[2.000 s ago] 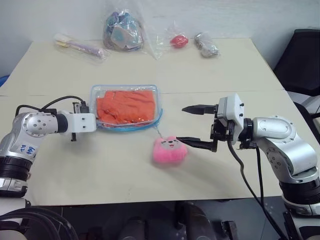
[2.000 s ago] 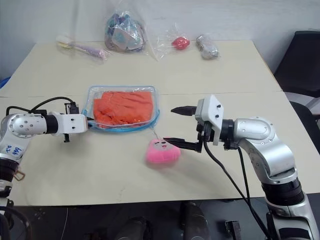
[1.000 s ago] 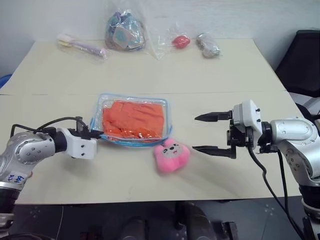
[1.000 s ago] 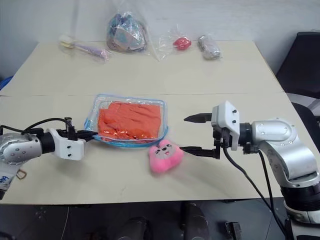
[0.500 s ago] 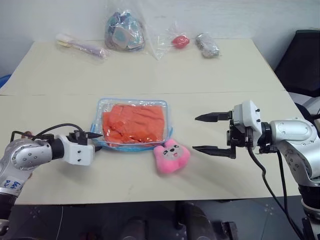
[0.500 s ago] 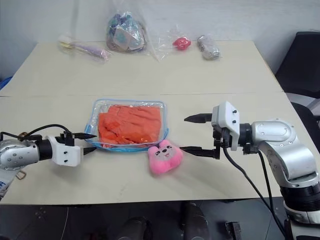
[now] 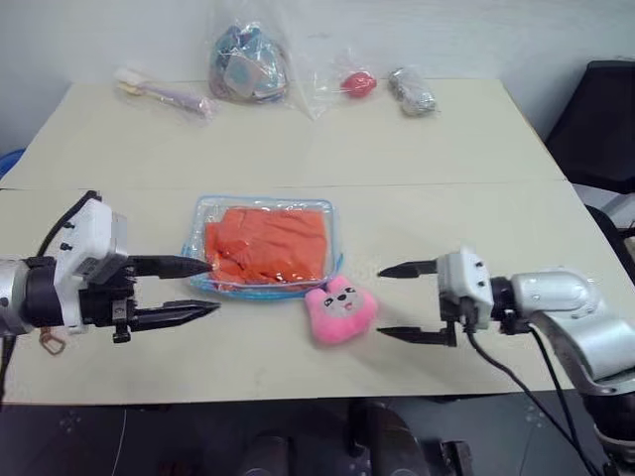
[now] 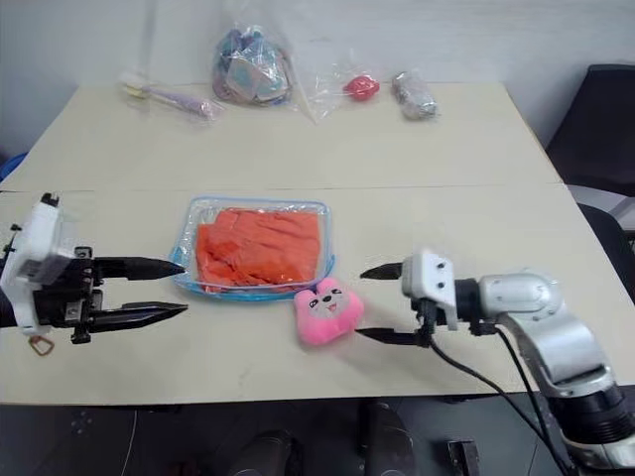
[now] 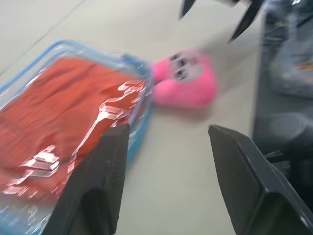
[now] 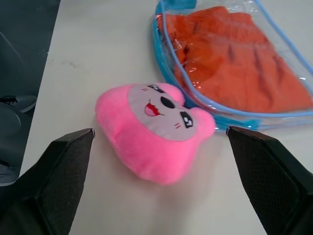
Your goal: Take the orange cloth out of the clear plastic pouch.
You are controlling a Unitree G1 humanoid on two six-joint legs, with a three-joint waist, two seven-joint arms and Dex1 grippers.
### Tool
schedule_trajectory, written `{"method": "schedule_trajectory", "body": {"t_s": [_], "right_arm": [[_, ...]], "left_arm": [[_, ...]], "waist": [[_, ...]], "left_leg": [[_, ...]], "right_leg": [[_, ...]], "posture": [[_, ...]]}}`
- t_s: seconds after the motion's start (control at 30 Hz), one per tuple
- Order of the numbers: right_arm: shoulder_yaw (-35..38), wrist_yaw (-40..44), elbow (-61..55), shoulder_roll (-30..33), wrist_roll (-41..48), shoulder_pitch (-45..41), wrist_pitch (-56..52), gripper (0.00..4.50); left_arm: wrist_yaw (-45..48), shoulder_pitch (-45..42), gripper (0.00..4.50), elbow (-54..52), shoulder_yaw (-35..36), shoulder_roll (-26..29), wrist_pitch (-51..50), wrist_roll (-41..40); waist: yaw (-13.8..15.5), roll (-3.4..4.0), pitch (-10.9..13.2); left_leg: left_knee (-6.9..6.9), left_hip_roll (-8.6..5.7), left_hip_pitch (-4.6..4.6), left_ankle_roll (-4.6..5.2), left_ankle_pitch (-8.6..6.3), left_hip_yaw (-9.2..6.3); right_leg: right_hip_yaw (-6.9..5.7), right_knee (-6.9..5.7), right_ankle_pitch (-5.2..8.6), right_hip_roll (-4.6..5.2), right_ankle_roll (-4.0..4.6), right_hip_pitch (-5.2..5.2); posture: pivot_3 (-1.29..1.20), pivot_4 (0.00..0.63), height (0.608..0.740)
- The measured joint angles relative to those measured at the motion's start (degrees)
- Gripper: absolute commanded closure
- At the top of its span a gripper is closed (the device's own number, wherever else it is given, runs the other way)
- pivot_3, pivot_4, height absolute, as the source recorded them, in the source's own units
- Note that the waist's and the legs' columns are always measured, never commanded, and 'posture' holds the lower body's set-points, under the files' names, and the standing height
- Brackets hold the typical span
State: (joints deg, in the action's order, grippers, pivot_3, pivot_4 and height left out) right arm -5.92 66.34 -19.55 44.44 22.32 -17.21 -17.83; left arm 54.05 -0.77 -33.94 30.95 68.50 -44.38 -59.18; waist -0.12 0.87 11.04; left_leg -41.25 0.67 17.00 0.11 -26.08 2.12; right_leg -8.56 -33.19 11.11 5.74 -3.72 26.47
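The clear plastic pouch [image 7: 195, 248] with light blue edging lies flat at the table's middle. The orange cloth [image 7: 268, 243] is folded inside it. My left gripper [image 7: 211, 286] hovers just left of the pouch's near-left corner, open and empty, with one finger above the other. My right gripper [image 7: 379, 303] is open and empty too, low over the table, pointing left. Its fingertips stop just short of a pink plush toy [image 7: 340, 309] that leans on the pouch's near-right corner. In the right wrist view the plush [image 10: 154, 129] lies between my fingers [image 10: 63, 171], the pouch [image 10: 215, 110] behind it.
Several wrinkly clear bags of small items [image 7: 243, 64] line the table's far edge, among them one with a red thing [image 7: 352, 81]. A black chair [image 7: 595, 109] stands off the right side. Bare tabletop [image 7: 248, 347] runs along the near edge.
My left gripper let go of the pouch's left corner, opened, pulled back and up, and rolled. My right gripper sank beside the plush. The pouch lies nearer than two seconds ago.
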Motion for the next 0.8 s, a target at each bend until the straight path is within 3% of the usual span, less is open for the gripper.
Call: {"method": "schedule_trajectory", "body": {"t_s": [0.1,0.2,0.57,0.6,0.8], "right_arm": [[-3.6,-0.21,4.58,-2.5,-3.46,-1.8,2.66,0.0],[-6.6,-0.47,9.04,-5.45,-6.04,-4.1,4.36,0.56],[-7.43,1.45,10.91,-6.72,-5.77,-4.56,5.13,4.31],[-7.43,1.53,10.56,-6.8,-5.33,-4.56,4.75,4.49],[-7.69,-0.22,7.97,-10.04,-1.35,-5.69,-3.67,4.49]], "left_arm": [[-1.89,-0.54,1.78,-1.95,-1.47,-0.2,-1.83,-0.34],[-2.88,-0.42,1.75,-3.46,-2.59,-0.82,-2.46,0.21],[-4.62,1.35,1.75,-4.69,-1.5,-2.53,-3.75,1.11],[-4.62,1.48,1.75,-4.82,-1.47,-2.57,-3.76,1.15],[-4.42,2.28,1.75,-5.79,-0.41,-2.63,-3.67,2.32]], "waist": [[-0.48,0.0,0.0],[-0.71,0.0,0.0],[-0.49,0.01,0.0],[-0.49,0.01,0.01],[-0.51,0.01,0.01]], "left_leg": [[0.02,0.06,-0.09,-0.1,-0.02,0.15],[0.02,0.09,-0.14,-0.15,-0.03,0.17],[0.01,0.09,-0.14,-0.16,-0.04,0.15],[0.01,0.09,-0.15,-0.16,-0.04,0.15],[0.01,0.1,-0.15,-0.18,-0.05,0.16]], "right_leg": [[0.13,-0.12,0.07,-0.19,0.12,0.04],[0.16,-0.19,0.12,-0.24,0.2,0.06],[0.19,-0.22,0.14,-0.25,0.24,0.07],[0.19,-0.22,0.14,-0.24,0.24,0.07],[0.2,-0.25,0.15,-0.26,0.26,0.08]], "posture": [[0.0,0.15,0.74],[0.0,0.15,0.74],[0.0,0.15,0.74],[0.0,0.15,0.74],[0.0,0.15,0.74]]}}
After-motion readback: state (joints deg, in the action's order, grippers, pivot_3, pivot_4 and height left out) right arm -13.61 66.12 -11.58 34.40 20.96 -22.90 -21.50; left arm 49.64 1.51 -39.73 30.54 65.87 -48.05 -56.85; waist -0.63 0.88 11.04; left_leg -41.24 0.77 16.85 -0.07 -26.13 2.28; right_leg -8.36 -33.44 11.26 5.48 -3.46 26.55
